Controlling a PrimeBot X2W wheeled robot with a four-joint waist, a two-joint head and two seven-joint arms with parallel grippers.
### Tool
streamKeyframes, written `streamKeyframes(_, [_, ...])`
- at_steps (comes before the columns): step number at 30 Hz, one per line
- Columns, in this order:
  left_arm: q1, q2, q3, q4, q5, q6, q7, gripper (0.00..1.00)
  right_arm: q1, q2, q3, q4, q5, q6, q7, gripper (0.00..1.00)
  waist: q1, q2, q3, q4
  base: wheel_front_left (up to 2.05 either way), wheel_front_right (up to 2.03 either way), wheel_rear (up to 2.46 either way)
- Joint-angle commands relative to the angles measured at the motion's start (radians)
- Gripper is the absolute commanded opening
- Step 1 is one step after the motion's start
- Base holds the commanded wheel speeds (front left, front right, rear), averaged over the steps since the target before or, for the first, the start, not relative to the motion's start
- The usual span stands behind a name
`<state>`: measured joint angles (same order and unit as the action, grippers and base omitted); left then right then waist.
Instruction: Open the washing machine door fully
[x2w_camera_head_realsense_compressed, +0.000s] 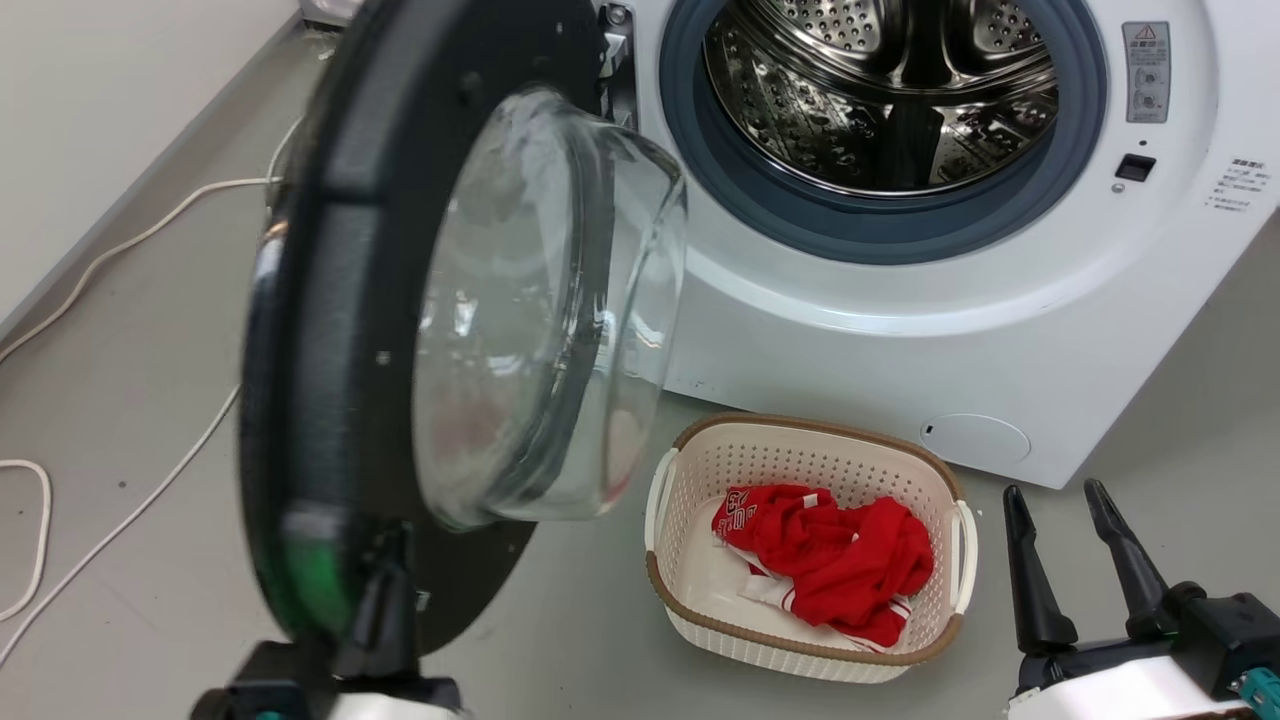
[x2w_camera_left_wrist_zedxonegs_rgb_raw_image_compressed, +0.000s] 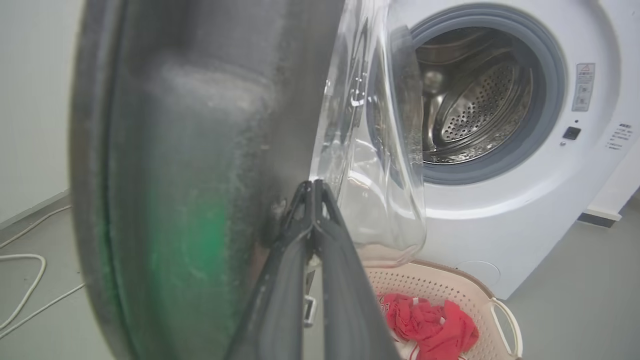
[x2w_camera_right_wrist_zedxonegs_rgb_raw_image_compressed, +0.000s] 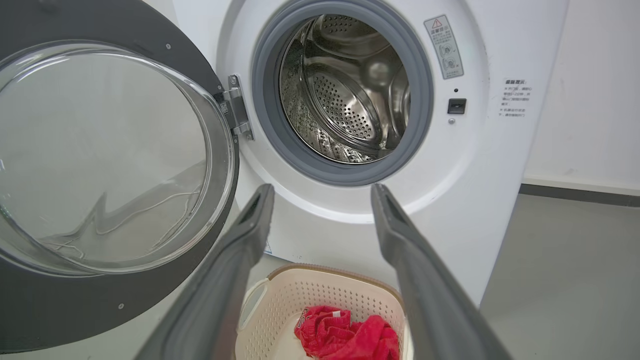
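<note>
Grip: left end effector (x2w_camera_left_wrist_zedxonegs_rgb_raw_image_compressed: 312, 187) closed on nothing, tips on inner face of round glossy black washing machine door (x2w_camera_head_realsense_compressed: 340, 300) | right end effector (x2w_camera_head_realsense_compressed: 1053, 490) spread, empty | door half-swung from big white front-loading washing machine (x2w_camera_head_realsense_compressed: 900, 330) | I judge mid-swing; next: push it wider.

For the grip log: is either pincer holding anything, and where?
Nothing held. Left pincer is shut, tips at the inner face of the round glossy black washing machine door; right pincer is open.

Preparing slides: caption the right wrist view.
Open right gripper facing white front-loading washing machine, round glossy black door swung open, cream perforated basket with red garment below.
</note>
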<state>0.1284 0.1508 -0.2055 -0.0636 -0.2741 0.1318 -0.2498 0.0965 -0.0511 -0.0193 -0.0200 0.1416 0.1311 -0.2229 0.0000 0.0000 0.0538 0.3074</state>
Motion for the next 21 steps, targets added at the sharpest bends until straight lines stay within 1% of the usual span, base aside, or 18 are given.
streamKeyframes(1, [-0.025, 0.008, 0.033, 0.012, -0.018, 0.004, -0.008, 0.0, -0.003, 0.002, -0.003, -0.004, 0.001, -0.001, 0.003, 1.0, 0.0, 0.0, 0.008, -0.006, 0.0, 0.0, 0.0])
streamKeyframes(10, [-0.125, 0.07, 0.193, 0.123, -0.071, 0.0, -0.016, 0.0, -0.024, 0.002, -0.008, -0.008, -0.003, -0.001, 0.011, 1.0, 0.0, 0.0, 0.039, -0.038, 0.0, 0.0, 0.0])
streamKeyframes(15, [-0.18, 0.139, 0.287, 0.203, -0.102, -0.021, -0.017, 0.0, -0.039, 0.002, -0.014, -0.008, -0.004, -0.001, 0.011, 1.0, 0.0, 0.0, 0.059, -0.052, 0.0, 0.0, 0.0])
streamKeyframes(21, [-0.247, 0.211, 0.36, 0.311, -0.127, -0.044, -0.017, 0.0, -0.054, 0.002, -0.016, -0.008, -0.011, -0.001, 0.011, 1.0, 0.0, 0.0, 0.085, -0.062, 0.0, 0.0, 0.0])
